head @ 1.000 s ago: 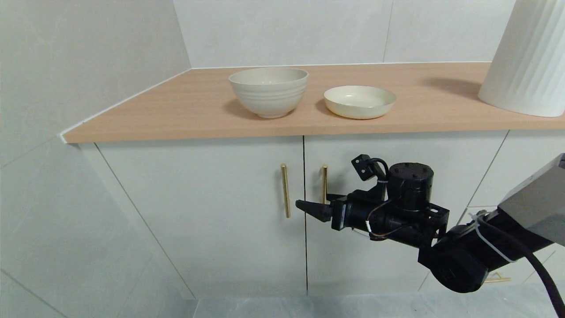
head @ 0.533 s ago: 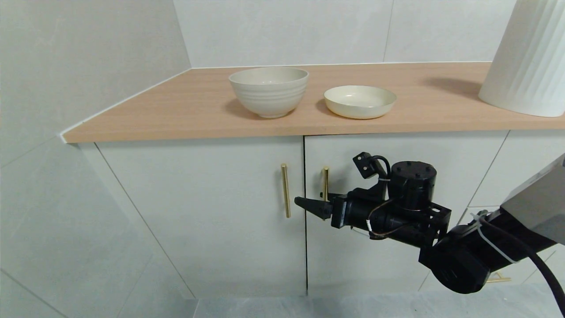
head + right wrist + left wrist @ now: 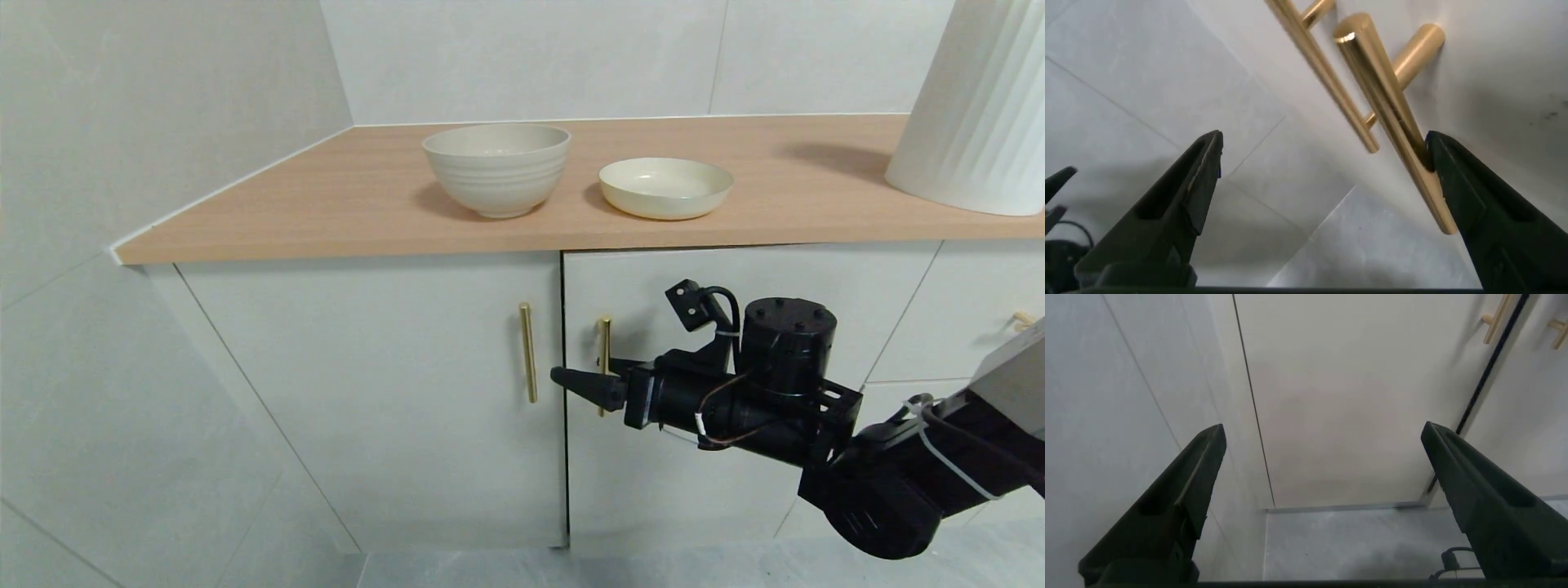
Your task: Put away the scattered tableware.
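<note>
Right pincer [image 3: 584,377] gapes around the right door handle [image 3: 604,336].

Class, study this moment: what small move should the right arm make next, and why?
Probably draw the right gripper back toward the robot, swinging the right door open by its brass handle. That handle lies between the open jaws, close against one; the door looks barely ajar at most, and the bowl and plate sit on the countertop.
</note>
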{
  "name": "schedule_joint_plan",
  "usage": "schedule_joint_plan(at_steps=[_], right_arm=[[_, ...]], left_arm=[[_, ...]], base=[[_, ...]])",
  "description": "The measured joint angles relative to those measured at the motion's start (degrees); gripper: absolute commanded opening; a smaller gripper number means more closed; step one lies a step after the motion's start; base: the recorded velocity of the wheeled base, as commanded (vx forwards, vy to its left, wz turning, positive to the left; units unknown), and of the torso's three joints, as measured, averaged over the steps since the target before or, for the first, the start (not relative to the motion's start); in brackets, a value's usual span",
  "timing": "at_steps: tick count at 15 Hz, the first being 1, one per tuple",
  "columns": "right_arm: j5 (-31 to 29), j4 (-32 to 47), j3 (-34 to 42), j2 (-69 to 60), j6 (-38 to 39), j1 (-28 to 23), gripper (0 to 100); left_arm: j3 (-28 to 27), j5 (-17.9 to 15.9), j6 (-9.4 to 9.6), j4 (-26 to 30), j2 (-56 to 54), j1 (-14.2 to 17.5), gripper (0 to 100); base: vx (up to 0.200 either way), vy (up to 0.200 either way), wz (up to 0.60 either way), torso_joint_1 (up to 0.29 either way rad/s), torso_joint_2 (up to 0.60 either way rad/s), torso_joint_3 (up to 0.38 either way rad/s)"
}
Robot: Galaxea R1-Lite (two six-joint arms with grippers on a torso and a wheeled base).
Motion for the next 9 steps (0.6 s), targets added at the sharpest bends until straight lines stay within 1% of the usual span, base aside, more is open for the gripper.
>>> schedule_joint_plan(at_steps=[2,6,9], right_arm=[[1.16,-0.13,1.38,-0.96,-0.01,1.19,100],[1.32,0.09,3.58,-3.02,-0.01,2.01,100],[1.73,0.16,6.80,-5.71,0.00,2.49,100]], left_arm=[[0.00,0.00,0.02,-0.02,0.00,0.00,100],[0.00,0.00,0.05,-0.02,0.00,0.00,100],[0.00,0.00,0.00,-0.02,0.00,0.00,100]], base=[[0.000,0.000,0.00,0.000,0.00,0.000],[0.000,0.000,0.00,0.000,0.00,0.000],[0.000,0.000,0.00,0.000,0.00,0.000]])
